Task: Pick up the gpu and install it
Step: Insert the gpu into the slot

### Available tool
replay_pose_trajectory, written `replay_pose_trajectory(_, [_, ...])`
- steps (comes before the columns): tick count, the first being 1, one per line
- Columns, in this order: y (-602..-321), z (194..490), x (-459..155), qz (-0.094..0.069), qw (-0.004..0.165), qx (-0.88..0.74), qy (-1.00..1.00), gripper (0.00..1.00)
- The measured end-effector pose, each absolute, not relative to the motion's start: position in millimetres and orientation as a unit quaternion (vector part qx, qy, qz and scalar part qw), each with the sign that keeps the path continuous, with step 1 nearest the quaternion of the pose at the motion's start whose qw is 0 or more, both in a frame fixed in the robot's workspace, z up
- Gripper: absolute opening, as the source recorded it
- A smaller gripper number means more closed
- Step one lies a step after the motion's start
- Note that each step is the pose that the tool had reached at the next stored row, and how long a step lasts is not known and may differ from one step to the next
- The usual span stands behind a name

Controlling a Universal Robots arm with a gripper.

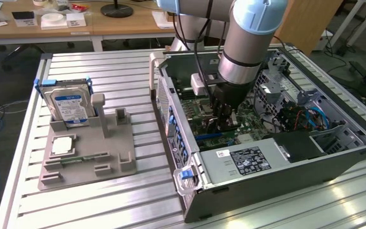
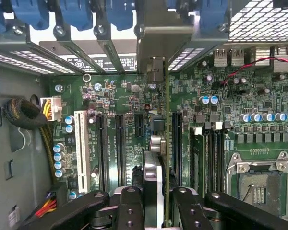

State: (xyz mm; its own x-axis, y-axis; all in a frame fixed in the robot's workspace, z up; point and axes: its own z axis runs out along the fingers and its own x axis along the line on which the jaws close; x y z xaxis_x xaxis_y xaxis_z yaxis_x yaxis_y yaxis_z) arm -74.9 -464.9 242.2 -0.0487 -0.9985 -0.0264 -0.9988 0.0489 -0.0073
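In the exterior view, the arm reaches down from the top of the frame into the open computer case (image 1: 335, 157) at the right half. The gripper (image 1: 224, 125) is low inside, just over the green motherboard (image 1: 249, 126), near the centre of the frame. At the left, on the ribbed metal surface (image 1: 106, 210), a grey holder (image 1: 87, 160) carries a hard drive (image 1: 68, 107) standing upright.

In the wrist view, the gripper (image 2: 161, 201) is at the bottom centre, and its black fingers (image 2: 129, 206) pinch the gpu (image 2: 167, 143). The card is seen edge-on, running up the middle of the frame, with its grey bracket (image 2: 163, 45) at the upper centre against the case's rear slots. It stands between the black expansion slots (image 2: 120, 148) on the motherboard.
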Motion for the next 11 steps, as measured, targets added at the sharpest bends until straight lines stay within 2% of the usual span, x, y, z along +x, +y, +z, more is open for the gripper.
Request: replay_pose_trajectory(11, [-464.7, 235.7, -76.1, 0.006, 0.012, -0.690, 0.724, 0.28])
